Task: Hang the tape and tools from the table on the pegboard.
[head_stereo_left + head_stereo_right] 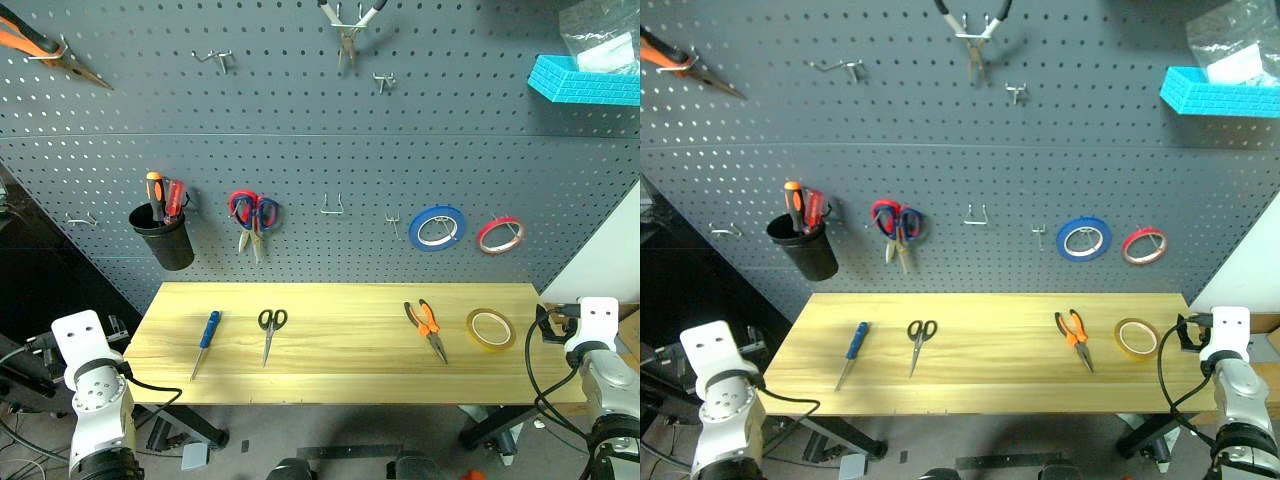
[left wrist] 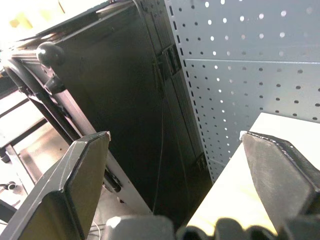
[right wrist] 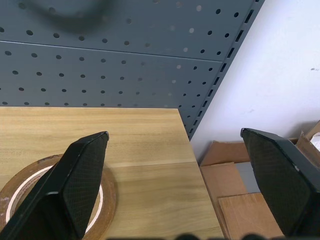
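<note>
On the worktop (image 1: 340, 385), seen from the head camera, four things lie in a row along the pale wood: a blue-handled screwdriver (image 1: 207, 340) nearest the left end, black-handled scissors (image 1: 270, 330) just beside it, orange-and-black pliers (image 1: 427, 327) well to the right, and the yellow tape roll (image 1: 490, 329) near the right end. Behind them stands the grey pegboard (image 1: 330, 150). It carries a black cup (image 1: 165, 235) with an orange and a red screwdriver, red-and-blue scissors (image 1: 253, 217), a blue tape roll (image 1: 437, 227) and a red tape roll (image 1: 500, 235), with several bare metal hooks between. Higher up hang two more pliers, and a blue bin (image 1: 585, 80) sits at the upper right. Both arms are held low, one off each end of the worktop.

From the left wrist, the left gripper (image 2: 175, 165) has its jaws spread wide with nothing between them. It looks past the worktop's left corner toward a dark frame beside the pegboard.

From the right wrist, the right gripper (image 3: 175, 165) also has its jaws wide and empty. The yellow tape roll lies flat on the wood behind one finger (image 3: 75, 185); whether they touch I cannot tell. Cardboard boxes (image 3: 240, 190) lie on the floor beyond the worktop's right edge.
</note>
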Available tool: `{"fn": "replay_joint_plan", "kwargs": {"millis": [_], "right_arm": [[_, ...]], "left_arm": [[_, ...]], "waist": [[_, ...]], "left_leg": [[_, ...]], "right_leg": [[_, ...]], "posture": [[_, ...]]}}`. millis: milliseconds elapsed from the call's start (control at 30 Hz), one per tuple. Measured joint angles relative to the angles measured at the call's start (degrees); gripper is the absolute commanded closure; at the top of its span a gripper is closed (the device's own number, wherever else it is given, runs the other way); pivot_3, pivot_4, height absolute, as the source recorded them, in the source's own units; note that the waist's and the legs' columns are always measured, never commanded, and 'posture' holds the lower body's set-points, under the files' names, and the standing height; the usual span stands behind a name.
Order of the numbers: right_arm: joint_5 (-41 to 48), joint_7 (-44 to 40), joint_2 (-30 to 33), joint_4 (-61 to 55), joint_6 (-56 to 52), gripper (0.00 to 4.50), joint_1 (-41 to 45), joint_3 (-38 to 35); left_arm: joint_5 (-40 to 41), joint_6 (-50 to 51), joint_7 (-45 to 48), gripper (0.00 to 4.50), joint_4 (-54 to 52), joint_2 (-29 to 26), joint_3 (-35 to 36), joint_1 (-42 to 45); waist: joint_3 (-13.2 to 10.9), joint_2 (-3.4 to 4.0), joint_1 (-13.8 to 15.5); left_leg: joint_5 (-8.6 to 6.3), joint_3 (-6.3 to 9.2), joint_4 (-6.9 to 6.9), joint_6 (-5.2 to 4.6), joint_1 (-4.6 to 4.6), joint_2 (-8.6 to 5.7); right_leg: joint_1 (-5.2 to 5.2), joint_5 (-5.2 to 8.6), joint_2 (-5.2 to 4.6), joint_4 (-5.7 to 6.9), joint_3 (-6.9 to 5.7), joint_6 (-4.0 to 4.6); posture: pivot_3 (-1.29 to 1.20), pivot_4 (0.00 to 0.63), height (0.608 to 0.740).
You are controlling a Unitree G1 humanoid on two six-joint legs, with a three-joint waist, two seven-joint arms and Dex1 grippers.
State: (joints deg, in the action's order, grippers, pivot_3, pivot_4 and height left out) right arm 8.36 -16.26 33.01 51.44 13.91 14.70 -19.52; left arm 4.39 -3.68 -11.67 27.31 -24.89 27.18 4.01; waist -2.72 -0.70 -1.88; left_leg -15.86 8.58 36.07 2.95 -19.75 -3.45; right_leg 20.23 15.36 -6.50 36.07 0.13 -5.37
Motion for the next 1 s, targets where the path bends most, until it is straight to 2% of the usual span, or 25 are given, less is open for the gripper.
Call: {"fn": "replay_joint_plan", "kwargs": {"millis": [300, 533, 800, 1000], "right_arm": [[0.00, -0.09, -0.01, 0.00, 0.00, 0.09, 0.01, 0.02], [-0.09, -2.48, -0.18, -3.60, -0.02, 0.09, -2.01, 0.62], [-0.02, -7.90, -0.52, -19.05, -3.49, 0.09, -10.11, 2.83], [-0.40, -13.77, -0.53, -35.51, -10.20, 0.09, -17.05, 8.88]], "left_arm": [[-0.64, -1.72, 0.10, 0.01, 0.08, 0.00, -0.93, -0.50], [0.16, 1.05, 0.42, 0.01, 0.01, 0.17, -0.87, -1.17], [5.62, 10.96, 3.44, 0.01, -8.92, 4.66, -0.21, -4.67], [5.20, 17.99, 8.10, 0.01, -17.25, 5.34, -5.97, -4.86]], "waist": [[0.00, 0.00, 0.02], [0.00, 0.00, 0.10], [-0.06, -0.03, 0.05], [-1.12, 0.19, 0.08]], "left_leg": [[-0.01, -0.31, 0.00, -0.03, 0.08, 0.04], [-0.03, -0.47, 0.00, -0.06, 0.14, 0.08], [-0.06, -0.66, 0.01, -0.10, 0.15, 0.17], [-0.06, -0.75, 0.06, -0.11, 0.21, 0.19]], "right_leg": [[0.04, -0.01, 0.05, 0.00, 0.31, -0.02], [0.04, -0.01, 0.07, 0.01, 0.45, -0.04], [0.11, 0.00, 0.11, 0.01, 0.61, -0.07], [0.02, 0.15, 0.13, 0.02, 0.67, -0.40]], "posture": [[0.00, 0.017, 0.740], [-0.01, 0.023, 0.740], [-0.05, 0.051, 0.740], [-0.07, 0.093, 0.740]]}}
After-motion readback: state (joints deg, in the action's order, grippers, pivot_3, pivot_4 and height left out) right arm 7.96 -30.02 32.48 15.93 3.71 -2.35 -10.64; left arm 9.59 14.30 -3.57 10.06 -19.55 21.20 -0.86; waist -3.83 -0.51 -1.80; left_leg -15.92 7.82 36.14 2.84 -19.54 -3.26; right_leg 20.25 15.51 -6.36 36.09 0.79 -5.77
